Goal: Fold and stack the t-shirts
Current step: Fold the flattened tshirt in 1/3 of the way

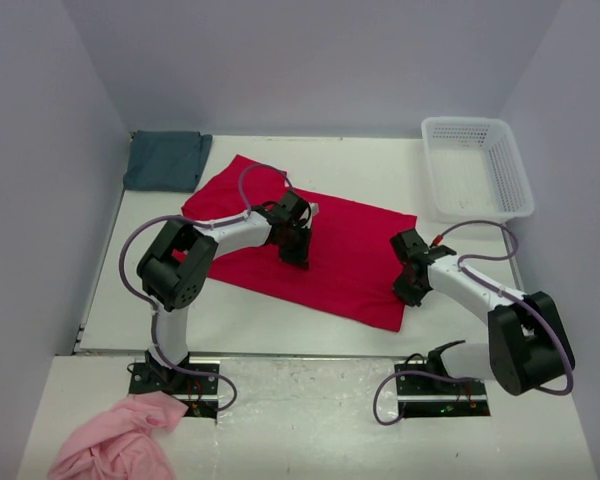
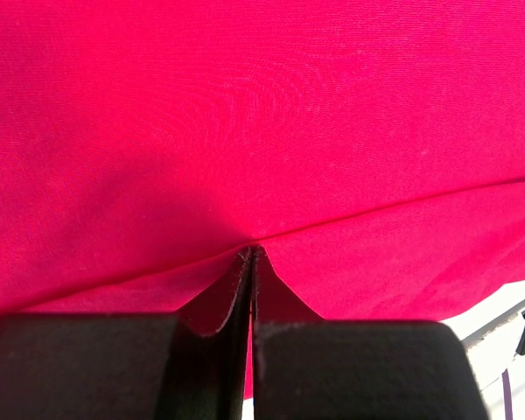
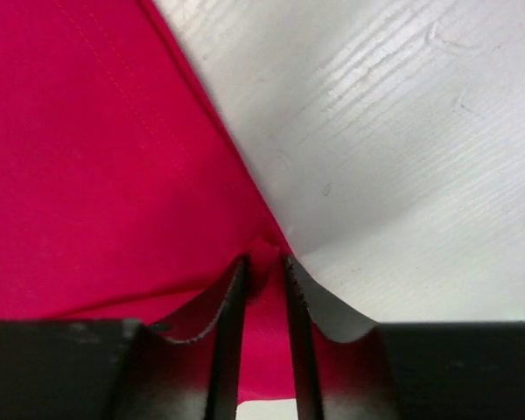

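The crimson red t-shirt (image 1: pixel 320 255) lies spread across the middle of the table. My left gripper (image 1: pixel 296 256) is down near its middle, jaws shut on a pinch of the red cloth (image 2: pixel 245 131). My right gripper (image 1: pixel 410 295) is at the shirt's right edge, jaws slightly open around a fold of that red edge (image 3: pixel 114 157), with bare table (image 3: pixel 402 131) beside it. The teal t-shirt (image 1: pixel 165 160) lies folded at the back left, away from both grippers.
A white plastic basket (image 1: pixel 477 167) stands at the back right. A pink cloth (image 1: pixel 115 440) lies bunched at the near left, by the left arm's base. Walls close in the left, back and right sides.
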Robot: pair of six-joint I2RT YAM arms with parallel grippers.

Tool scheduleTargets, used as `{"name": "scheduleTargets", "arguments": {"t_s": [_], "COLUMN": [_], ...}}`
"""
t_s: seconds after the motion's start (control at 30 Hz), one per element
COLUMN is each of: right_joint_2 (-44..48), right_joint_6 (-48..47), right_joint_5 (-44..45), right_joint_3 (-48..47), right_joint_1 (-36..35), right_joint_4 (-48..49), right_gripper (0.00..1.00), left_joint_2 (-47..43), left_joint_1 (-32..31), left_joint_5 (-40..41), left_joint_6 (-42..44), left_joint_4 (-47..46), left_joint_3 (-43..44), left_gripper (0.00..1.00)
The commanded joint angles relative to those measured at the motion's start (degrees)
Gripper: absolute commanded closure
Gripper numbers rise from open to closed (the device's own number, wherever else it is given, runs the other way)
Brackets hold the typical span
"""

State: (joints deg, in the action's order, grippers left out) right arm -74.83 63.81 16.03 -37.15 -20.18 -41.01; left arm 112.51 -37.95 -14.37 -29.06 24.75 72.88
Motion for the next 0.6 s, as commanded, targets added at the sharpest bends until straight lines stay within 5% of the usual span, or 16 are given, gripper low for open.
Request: {"name": "scheduleTargets", "arguments": {"t_s": [0.0,0.3,0.4,0.47,0.57], "right_joint_2": [-1.46,8.11,10.49,10.58,8.31], "right_joint_6": [-2.81,-2.38,-2.12,-2.02,-1.85], "right_joint_5": [3.39,6.21,4.62,3.66,1.55], "right_joint_3": [-3.19,-3.99,-3.11,-2.32,-1.97], "right_joint_1": [0.06,-3.10,-5.21,-5.65,-5.65], "right_joint_4": [-0.30,-6.01,-5.83,-4.70,-2.67], "right_gripper": [0.73,0.49,0.62,1.00,1.00], "left_joint_2": [1.05,4.12,4.56,4.56,4.12], "left_joint_1": [-0.10,-0.01,-0.01,-0.02,-0.02], "left_joint_5": [2.07,2.77,1.63,1.36,1.36], "left_joint_6": [0.14,0.14,-0.12,-0.12,-0.21], "left_joint_4": [-0.58,-0.41,-1.02,-1.20,-1.02], "left_joint_3": [-0.46,1.03,1.21,1.12,1.12], "left_gripper": [1.00,1.00,1.00,1.00,1.00]}}
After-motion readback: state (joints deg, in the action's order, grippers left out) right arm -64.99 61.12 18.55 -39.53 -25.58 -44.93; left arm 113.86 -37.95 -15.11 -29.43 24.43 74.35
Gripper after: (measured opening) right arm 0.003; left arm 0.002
